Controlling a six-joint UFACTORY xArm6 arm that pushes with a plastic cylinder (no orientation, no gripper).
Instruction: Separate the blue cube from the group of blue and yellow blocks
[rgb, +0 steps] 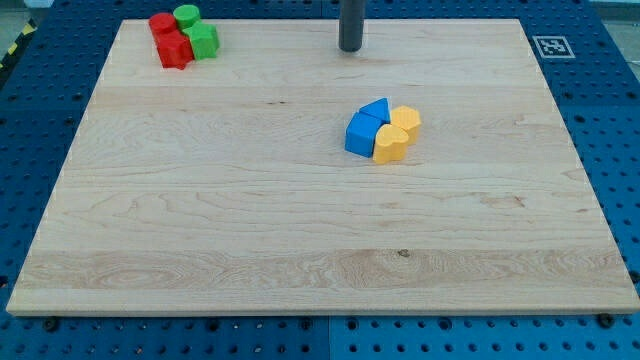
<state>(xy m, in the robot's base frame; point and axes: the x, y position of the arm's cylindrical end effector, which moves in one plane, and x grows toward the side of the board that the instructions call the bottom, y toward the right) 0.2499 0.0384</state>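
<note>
The blue cube (360, 135) sits at the left of a tight group right of the board's middle. A blue triangular block (378, 109) touches it at its upper right. A yellow block (391, 144) is pressed against its right side, and a second yellow block (406, 120) sits behind that one. My tip (350, 48) is at the view's top, well above the group and apart from it, roughly in line with the blue cube.
A cluster of two red blocks (172, 47) and two green blocks (201, 40) sits at the board's top left corner. A black-and-white marker tag (551, 46) is at the top right corner. The wooden board (300, 230) lies on a blue pegboard.
</note>
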